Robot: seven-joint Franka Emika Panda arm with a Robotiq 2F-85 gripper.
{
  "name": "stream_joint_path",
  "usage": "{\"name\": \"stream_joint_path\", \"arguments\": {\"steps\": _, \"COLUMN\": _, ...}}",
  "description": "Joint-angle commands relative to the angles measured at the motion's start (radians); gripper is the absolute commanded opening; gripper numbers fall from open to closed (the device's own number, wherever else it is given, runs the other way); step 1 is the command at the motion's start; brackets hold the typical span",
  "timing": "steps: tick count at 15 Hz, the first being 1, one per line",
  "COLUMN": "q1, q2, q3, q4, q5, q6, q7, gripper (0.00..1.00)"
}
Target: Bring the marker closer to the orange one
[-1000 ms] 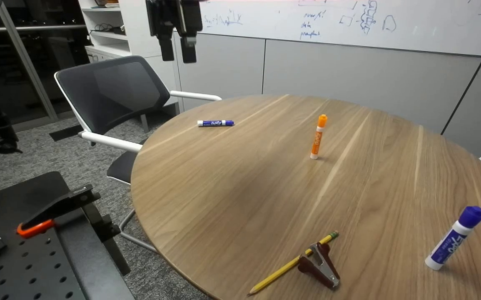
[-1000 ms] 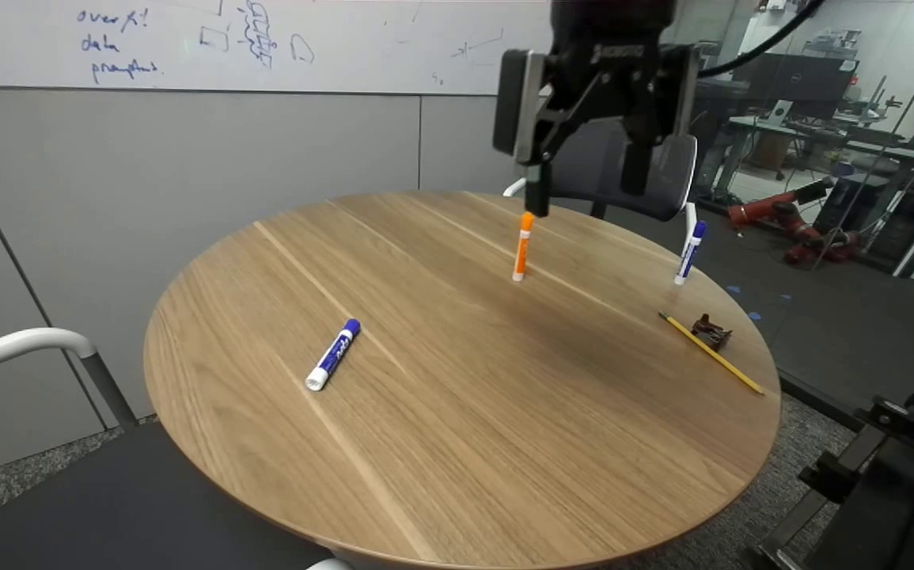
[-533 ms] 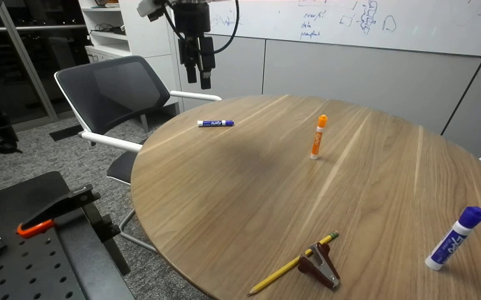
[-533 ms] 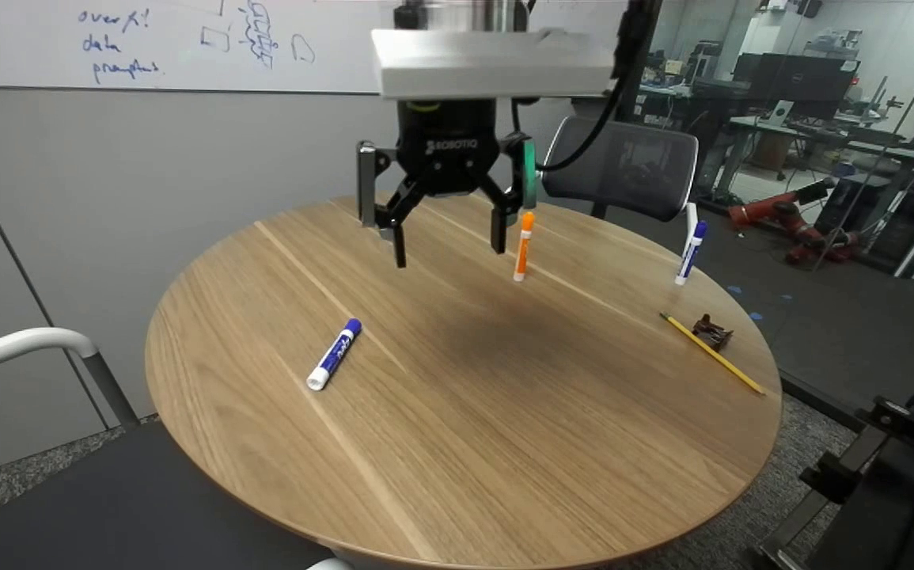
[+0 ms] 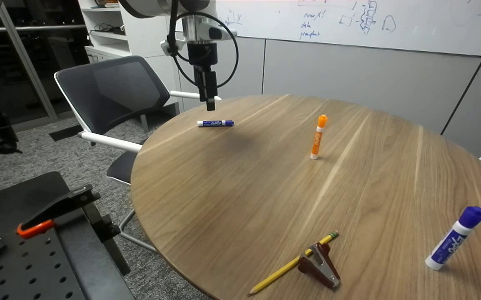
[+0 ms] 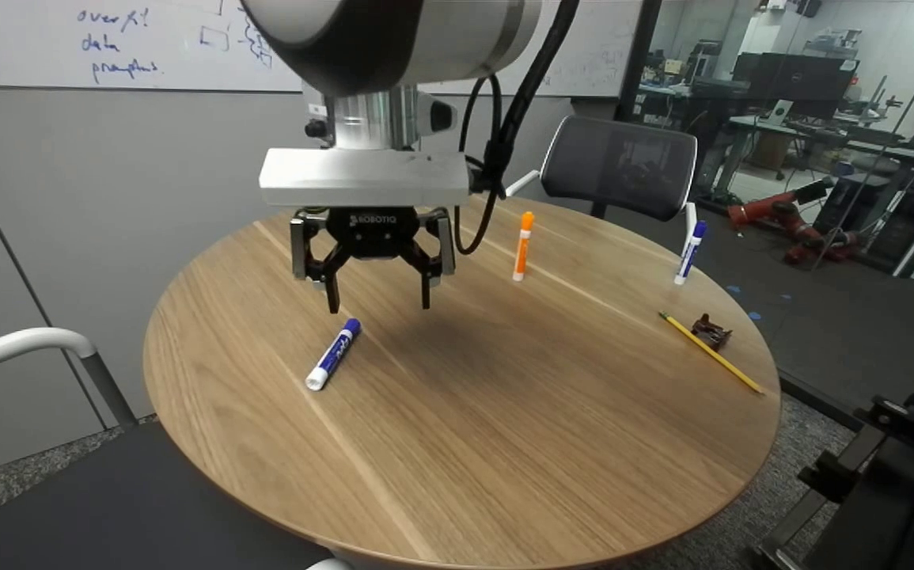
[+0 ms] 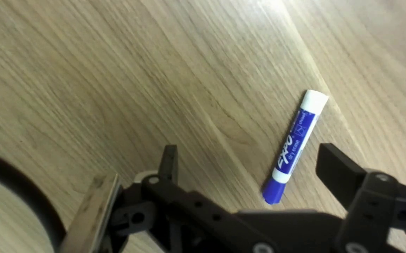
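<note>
The slim bright-orange marker (image 5: 317,139) with a white base stands upright on the round wood-grain table (image 6: 504,475) in both exterior views. The slim purple-blue marker (image 7: 292,140), a cylinder with one white end and a blue cap, lies on its side on the same surface, well apart from the orange marker; the cap is the end nearer the orange marker. The lettering "EXPO dry erase" is legible in the wrist view.

The black Robotiq gripper (image 6: 380,307) is positioned above the table, on the same side of the orange marker as the purple-blue marker. The jaws are spread, with a clear gap between the two black fingers (image 7: 338,172). In an exterior view, a space separates the visible fingertip (image 5: 210,105) from the purple-blue marker below it.

Also on the table, well apart from the orange marker:
- White-barrelled marker with a blue cap (image 5: 454,241): on end, opposite the purple-blue marker.
- Yellow wooden pencil (image 6: 714,354): lying flat.
- Brown-and-metal staple remover (image 5: 321,266): beside the pencil; contact cannot be determined.
</note>
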Motion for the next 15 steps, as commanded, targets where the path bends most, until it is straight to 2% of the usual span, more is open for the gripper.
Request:
{"name": "stream_joint_path", "arguments": {"steps": 1, "q1": 0.01, "q2": 0.155, "q3": -0.019, "q4": 0.236, "q5": 0.047, "q6": -0.081, "q7": 0.029, "gripper": 1.0}}
{"name": "stream_joint_path", "arguments": {"steps": 9, "q1": 0.027, "q2": 0.426, "q3": -0.007, "q4": 0.596, "q5": 0.032, "q6": -0.214, "q7": 0.087, "gripper": 1.0}}
{"name": "stream_joint_path", "arguments": {"steps": 15, "q1": 0.04, "q2": 0.495, "q3": -0.023, "q4": 0.693, "q5": 0.043, "q6": -0.233, "q7": 0.092, "gripper": 1.0}}
